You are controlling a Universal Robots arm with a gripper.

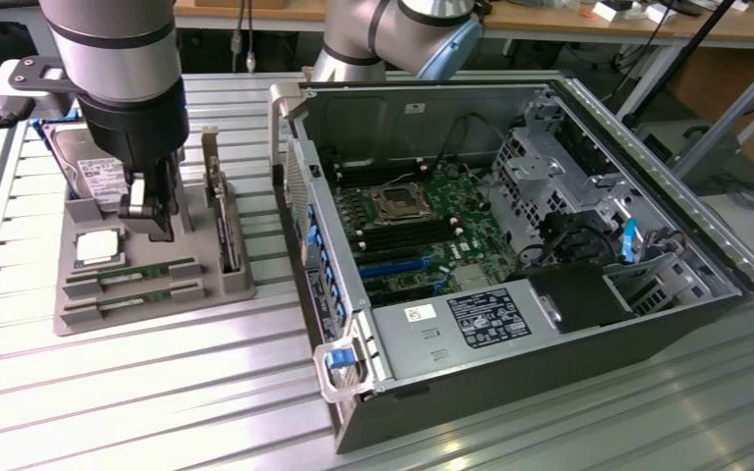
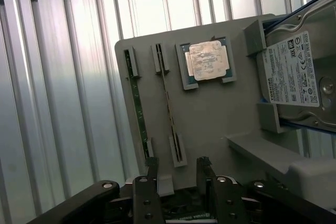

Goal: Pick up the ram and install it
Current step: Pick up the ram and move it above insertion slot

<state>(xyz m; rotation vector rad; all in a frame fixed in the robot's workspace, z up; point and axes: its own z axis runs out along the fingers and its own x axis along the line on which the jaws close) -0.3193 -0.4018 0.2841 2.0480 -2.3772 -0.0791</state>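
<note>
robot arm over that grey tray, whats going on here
The arm's gripper hangs over the grey parts tray beside the open computer case, fingers open and holding nothing. The two ram sticks lie in their tray slots, near the processor chip and hard drive. No ram is picked up yet.

I'm watching the ram [image 2: 138, 114] showing dark green, the tray [image 2: 210, 114] showing plain matte grey, the processor [image 2: 208, 60] dull silver, the gripper [image 2: 178, 164] black, and the table [image 2: 63, 77] shining silvery in ribbed stripes.
</note>
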